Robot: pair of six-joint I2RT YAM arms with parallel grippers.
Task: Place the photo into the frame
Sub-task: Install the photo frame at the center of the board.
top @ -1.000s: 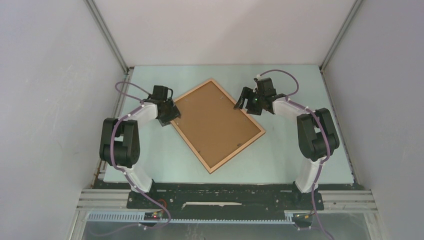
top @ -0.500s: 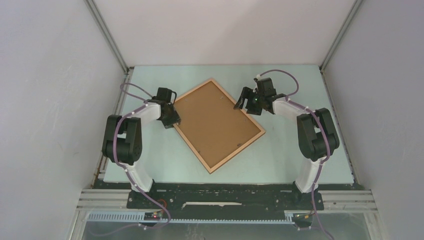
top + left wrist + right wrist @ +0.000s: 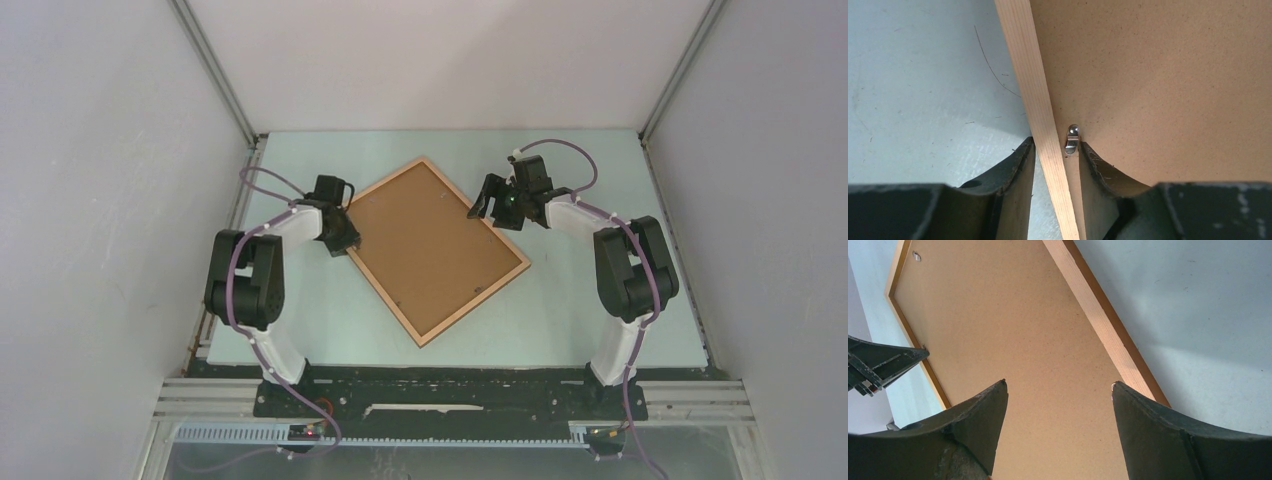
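Your frame (image 3: pixel 1040 100) lies face down near the middle of the desk (image 3: pixel 330 322), turned cornerwise. It is a thin rim of pale orange-brown wood around a flat brown backing board (image 3: pixel 437 249). Your left gripper (image 3: pixel 1055 145) straddles the left rail, one finger on the desk side and one over the board beside a small metal clip (image 3: pixel 1072 139). You cannot tell whether it pinches the rail. Your right gripper (image 3: pixel 1058 385) is spread wide over the far right rail, holding nothing.
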